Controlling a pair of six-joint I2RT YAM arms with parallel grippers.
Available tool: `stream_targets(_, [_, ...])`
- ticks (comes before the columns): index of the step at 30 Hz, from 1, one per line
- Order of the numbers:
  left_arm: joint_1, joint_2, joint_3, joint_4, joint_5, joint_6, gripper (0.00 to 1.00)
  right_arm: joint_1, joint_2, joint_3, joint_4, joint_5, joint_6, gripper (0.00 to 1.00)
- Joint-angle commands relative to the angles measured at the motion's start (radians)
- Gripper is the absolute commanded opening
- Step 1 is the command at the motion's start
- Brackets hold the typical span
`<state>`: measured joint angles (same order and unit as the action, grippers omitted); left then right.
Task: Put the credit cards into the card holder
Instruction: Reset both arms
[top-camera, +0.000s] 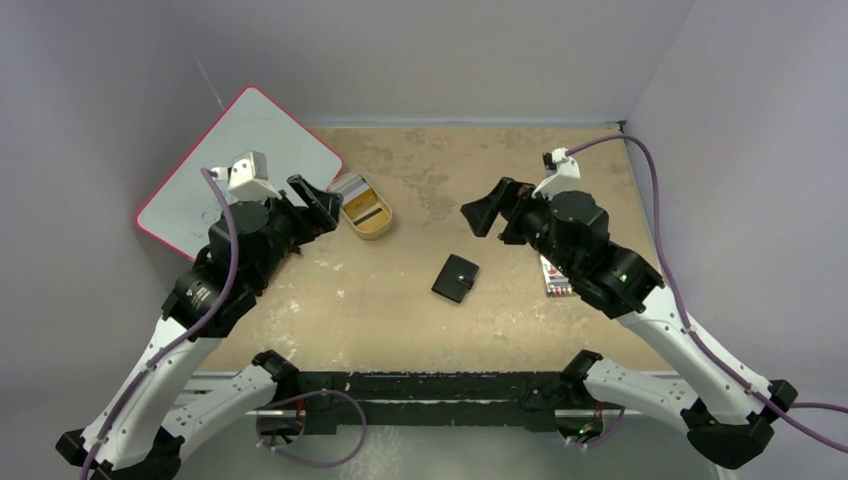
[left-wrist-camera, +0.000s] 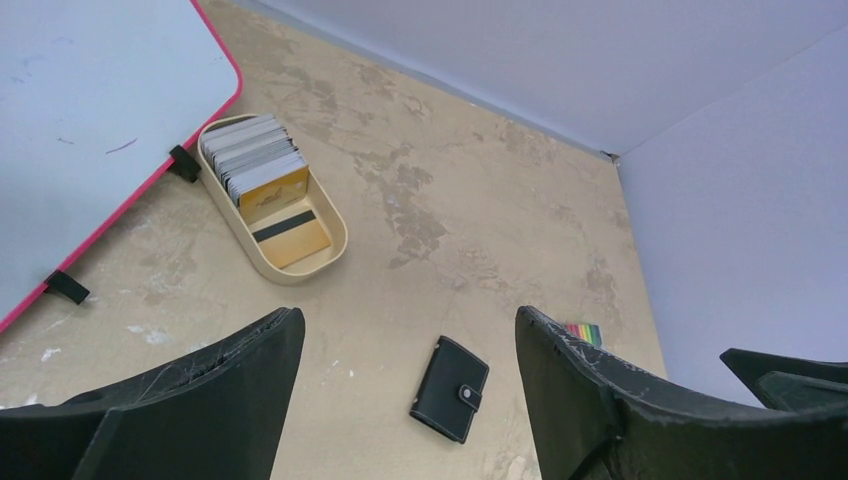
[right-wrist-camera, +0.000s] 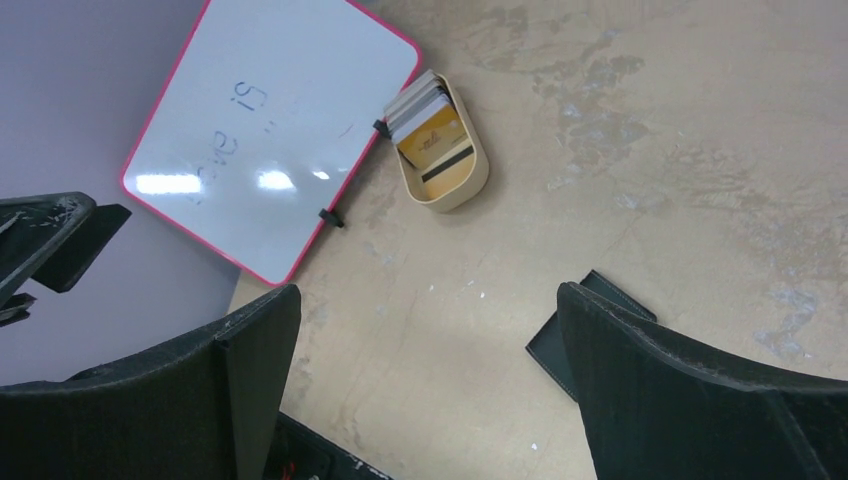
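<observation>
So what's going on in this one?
Nothing is being handled yet. Both arms hover above the table, with the left gripper and right gripper open and empty. The cards sit stacked in a beige oval tray beside the whiteboard at the back left. The black wallet lies snapped shut mid-table.

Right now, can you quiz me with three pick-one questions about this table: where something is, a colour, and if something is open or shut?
1. Where are the credit cards? A) in the oval tin B) in a blue bowl C) on a book
2. What colour is the whiteboard rim? A) green B) pink C) yellow
3. The card holder is: A) spread open B) folded shut C) standing on edge
Answers: 1 A, they are stacked in the tin; 2 B, a pink border frames it; 3 B, it lies flat, tab across its front.
</observation>
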<state>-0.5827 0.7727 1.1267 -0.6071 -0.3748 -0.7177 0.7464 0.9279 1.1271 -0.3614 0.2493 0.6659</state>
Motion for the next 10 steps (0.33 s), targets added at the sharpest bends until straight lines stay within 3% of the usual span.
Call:
stream_targets(1, [0.002, 0.005, 0.050, 0.053, 0.007, 0.025, 0.77, 0.004, -0.028, 0.058, 0.021, 0.028, -0.030, 0.99])
stream_targets(10, [0.001, -0.003, 0.015, 0.051, 0.013, 0.016, 0.78, 0.005, -0.092, -0.003, 0.063, 0.030, -0.013, 0.99])
